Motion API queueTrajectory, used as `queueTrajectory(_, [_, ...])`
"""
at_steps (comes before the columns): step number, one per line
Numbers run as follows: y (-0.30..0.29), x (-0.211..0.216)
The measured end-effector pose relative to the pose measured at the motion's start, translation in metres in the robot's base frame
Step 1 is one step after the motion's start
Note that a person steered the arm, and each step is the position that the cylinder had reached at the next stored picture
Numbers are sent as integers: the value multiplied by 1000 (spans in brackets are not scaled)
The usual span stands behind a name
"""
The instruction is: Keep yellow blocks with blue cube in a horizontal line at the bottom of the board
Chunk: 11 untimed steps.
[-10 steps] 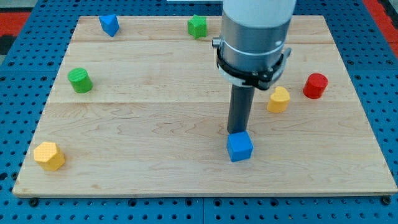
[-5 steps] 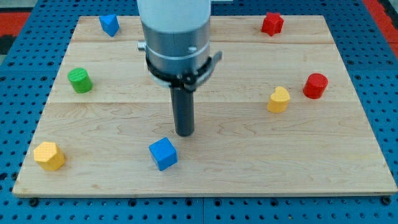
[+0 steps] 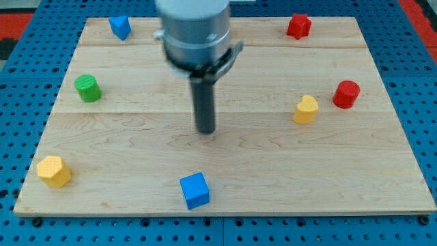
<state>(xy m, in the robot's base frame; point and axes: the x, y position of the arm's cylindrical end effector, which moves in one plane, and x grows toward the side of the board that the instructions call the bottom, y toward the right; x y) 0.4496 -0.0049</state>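
The blue cube point(image 3: 194, 190) lies near the board's bottom edge, a little left of centre. One yellow block point(image 3: 53, 171) sits at the bottom left corner. A second yellow block point(image 3: 306, 109) lies at the right, mid height. My tip point(image 3: 205, 131) stands near the board's centre, well up the board from the blue cube and apart from it, touching no block.
A green cylinder point(image 3: 87, 88) lies at the left. A second blue block point(image 3: 120, 26) sits at the top left. A red block point(image 3: 298, 25) sits at the top right and a red cylinder point(image 3: 346, 93) lies beside the right yellow block. The arm hides part of the board's top.
The blue cube has moved left and then down to the bottom edge. My tip swept left with it and now stands further up the board, away from the cube.
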Motion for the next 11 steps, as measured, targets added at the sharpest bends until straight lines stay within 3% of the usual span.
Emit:
queueTrajectory(2, [142,-39])
queueTrajectory(5, [166,66])
queueTrajectory(6, [154,14])
queueTrajectory(7, [125,46])
queueTrajectory(9, [181,104])
queueTrajectory(10, [110,56])
queueTrajectory(11, [-10,46])
